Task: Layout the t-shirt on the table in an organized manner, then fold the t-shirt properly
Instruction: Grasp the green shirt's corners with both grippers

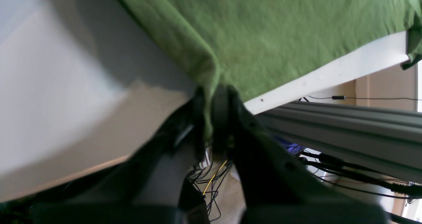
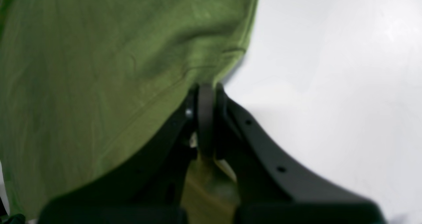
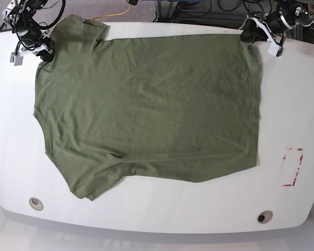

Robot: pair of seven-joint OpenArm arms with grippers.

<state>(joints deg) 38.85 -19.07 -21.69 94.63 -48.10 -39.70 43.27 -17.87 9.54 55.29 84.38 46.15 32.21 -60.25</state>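
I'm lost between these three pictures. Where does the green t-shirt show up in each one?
Left wrist view: the t-shirt fills the top, its corner pinched in the left gripper at the table's edge.
Right wrist view: it covers the left half, its edge pinched in the right gripper.
Base view: it is spread across the middle, its far corners held up by the grippers.
Shared landmark: the white table.

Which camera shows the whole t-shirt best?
The base view: the t-shirt is spread out, its far edge held up off the table, outline complete. Each wrist view shows only a close, blurred patch of cloth pinched in closed jaws.
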